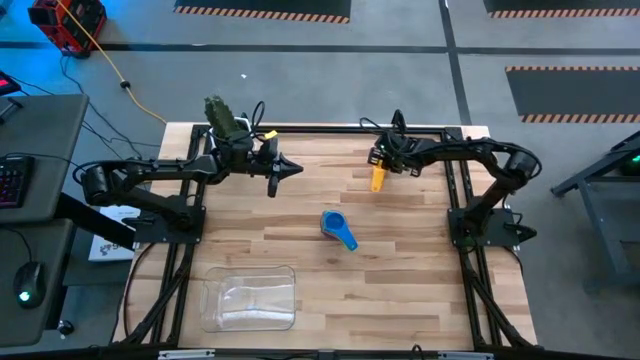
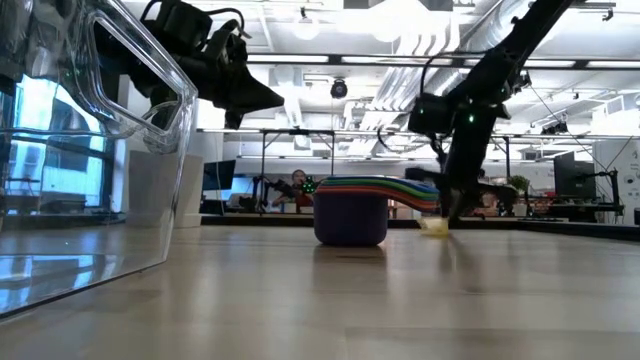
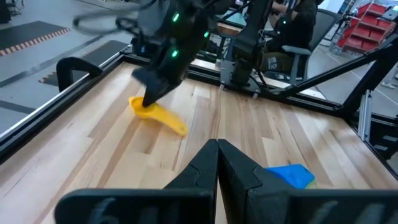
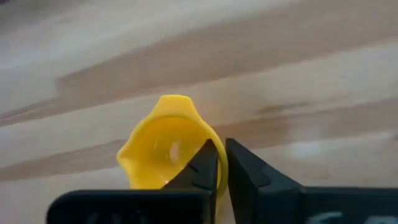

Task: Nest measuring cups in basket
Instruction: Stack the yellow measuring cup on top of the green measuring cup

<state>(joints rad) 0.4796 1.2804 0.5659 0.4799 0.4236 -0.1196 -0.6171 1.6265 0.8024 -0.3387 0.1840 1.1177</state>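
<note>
A yellow measuring cup (image 1: 378, 180) sits at the far middle-right of the wooden table, and also shows in the left wrist view (image 3: 158, 116) and the low view (image 2: 435, 226). My right gripper (image 4: 222, 163) is down at it, shut on its rim. A nested stack of cups (image 1: 337, 228) with a blue handle stands mid-table; its coloured rims show in the low view (image 2: 350, 208). The clear basket (image 1: 250, 298) rests on the table near the front left. My left gripper (image 1: 288, 168) hovers shut and empty at the far left-middle, pointing toward the yellow cup. My right gripper pinches the yellow cup's wall at the rim (image 4: 208, 138), one finger inside the bowl and one outside. The fingers come from above, slanting down. The cup sits open side up at table level, its handle (image 3: 174, 124) lying toward the table's near side.
A cactus pot (image 1: 222, 115) stands at the far left corner behind my left arm. The metal frame rails (image 1: 320, 128) run along the table's far edge and sides. Bare wood lies between the stack and the basket.
</note>
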